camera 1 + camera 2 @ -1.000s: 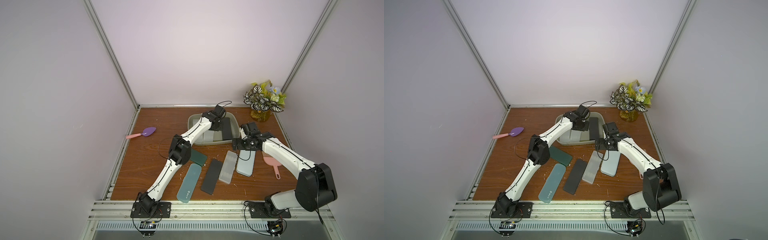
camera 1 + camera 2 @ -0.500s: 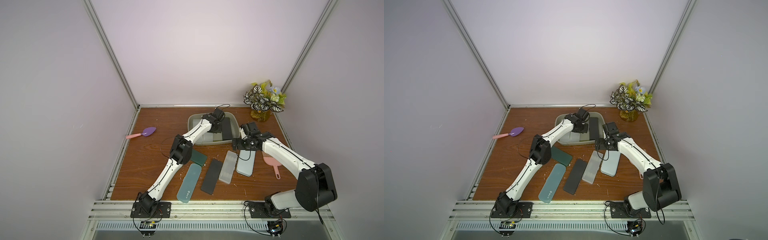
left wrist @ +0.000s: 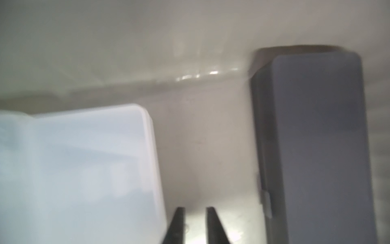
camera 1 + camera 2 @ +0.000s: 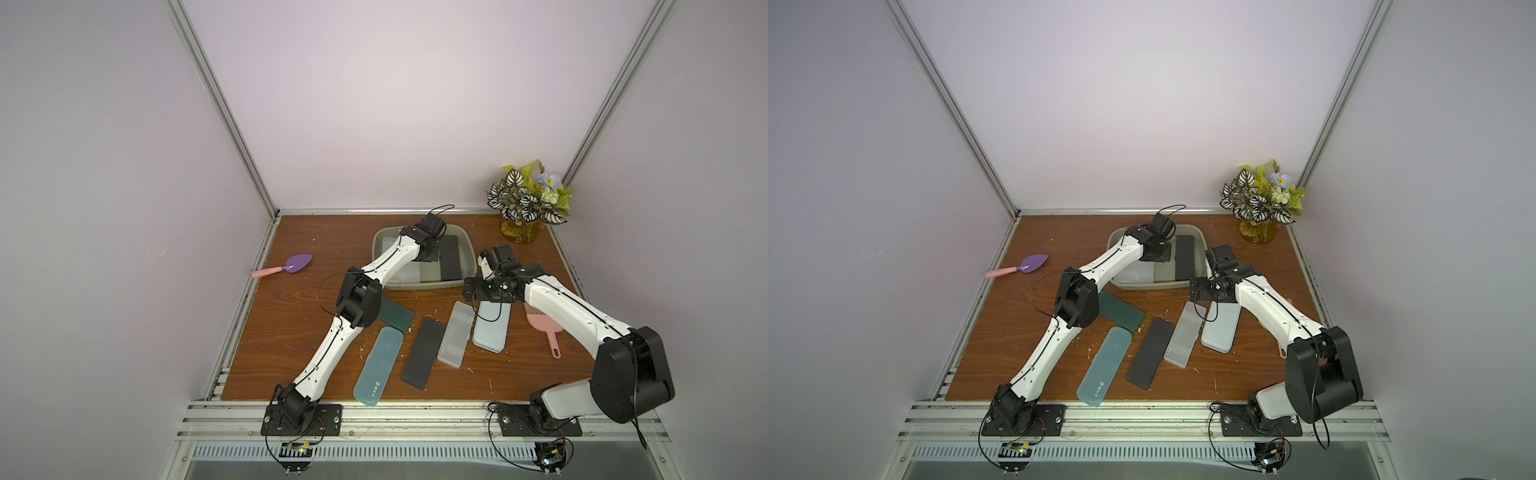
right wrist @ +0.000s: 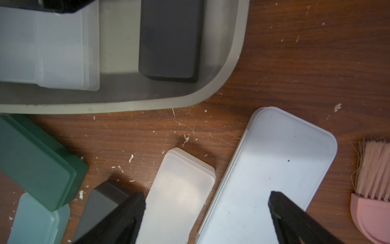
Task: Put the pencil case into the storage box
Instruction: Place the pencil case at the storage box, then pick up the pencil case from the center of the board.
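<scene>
A brown wooden table [image 4: 291, 332] filled the lower middle of both top views. At its far centre sat the box [image 4: 432, 285], a shallow grey tub. The left arm [image 4: 390, 262] reached from the lower left up into the box. The right arm [image 4: 573, 316] bent in from the lower right and ended just below the box's right corner.

Five cases lay fanned on the wood below the box: a green case [image 4: 395, 316], teal case [image 4: 379, 365], black case [image 4: 424, 353], clear case [image 4: 456, 334] and pale blue case [image 4: 490, 328]. Inside the box, a white case [image 3: 80, 169] lay at the left and a dark case [image 3: 316, 137] at the right, with bare floor between.

The left gripper [image 3: 196, 221] hung low over that bare strip, jaws slightly apart and empty. The right gripper [image 5: 206, 209] hovered above the clear and pale blue cases, jaws spread wide and empty. A pink brush [image 4: 544, 328] lay at centre right, and a purple scoop [image 4: 297, 263] at centre left.

The left arm appeared to be finishing a placement, so it would next need to lift clear of the rim. The right gripper seemed poised for a pick, which would call for lowering and closing across one case's narrow width. Which case it was aiming for could not be told.

The left wrist view was blurred. The white case might have been two overlapping. In the top views the left arm hid part of the box, and the right arm covered the pale blue case's upper end.
</scene>
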You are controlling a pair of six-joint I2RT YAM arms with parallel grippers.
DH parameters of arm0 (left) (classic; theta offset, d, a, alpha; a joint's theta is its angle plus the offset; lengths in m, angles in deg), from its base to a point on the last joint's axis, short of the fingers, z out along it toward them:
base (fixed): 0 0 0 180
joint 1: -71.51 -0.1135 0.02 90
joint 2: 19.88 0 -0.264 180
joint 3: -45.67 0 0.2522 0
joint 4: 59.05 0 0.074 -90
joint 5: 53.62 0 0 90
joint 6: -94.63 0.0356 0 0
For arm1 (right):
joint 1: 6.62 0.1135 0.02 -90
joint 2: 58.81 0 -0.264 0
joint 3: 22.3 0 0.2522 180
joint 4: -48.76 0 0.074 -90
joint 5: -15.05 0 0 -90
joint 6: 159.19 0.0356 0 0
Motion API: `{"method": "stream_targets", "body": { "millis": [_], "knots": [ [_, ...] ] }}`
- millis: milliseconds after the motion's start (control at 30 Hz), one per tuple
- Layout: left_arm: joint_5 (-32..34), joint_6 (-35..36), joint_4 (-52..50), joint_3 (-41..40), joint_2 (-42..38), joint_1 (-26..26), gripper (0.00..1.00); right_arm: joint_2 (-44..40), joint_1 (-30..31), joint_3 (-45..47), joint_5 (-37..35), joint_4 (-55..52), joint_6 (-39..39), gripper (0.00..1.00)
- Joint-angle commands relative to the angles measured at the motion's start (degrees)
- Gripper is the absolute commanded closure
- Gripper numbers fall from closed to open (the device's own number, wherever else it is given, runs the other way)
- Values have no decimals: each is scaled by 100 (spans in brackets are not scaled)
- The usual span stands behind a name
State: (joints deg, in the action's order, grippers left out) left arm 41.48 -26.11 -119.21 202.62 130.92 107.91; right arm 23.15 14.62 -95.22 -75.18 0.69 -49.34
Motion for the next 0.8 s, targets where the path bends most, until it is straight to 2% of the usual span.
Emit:
{"method": "stream_targets", "body": {
  "millis": [0,67,133,300,400,567,767],
  "knots": [
    [160,145,-155,-67,-564,79,42,-359,9,-43,356,-73,303,1],
    [194,178,-158,-126,-790,167,31,-493,89,87,482,-56,536,2],
    [260,159,-153,-271,-1051,238,27,-604,208,252,559,-25,798,2],
    [635,110,-151,-957,-1926,341,23,-829,778,738,588,145,1555,2],
    [1079,77,-142,-1570,-2566,337,20,-904,1176,978,507,276,2089,2],
    [1355,42,22,-2954,-3668,191,17,-949,1812,1107,145,363,2998,2],
    [1105,-55,633,-4811,-4922,-205,16,-954,2190,1354,-113,406,3730,2]
  ]
}}
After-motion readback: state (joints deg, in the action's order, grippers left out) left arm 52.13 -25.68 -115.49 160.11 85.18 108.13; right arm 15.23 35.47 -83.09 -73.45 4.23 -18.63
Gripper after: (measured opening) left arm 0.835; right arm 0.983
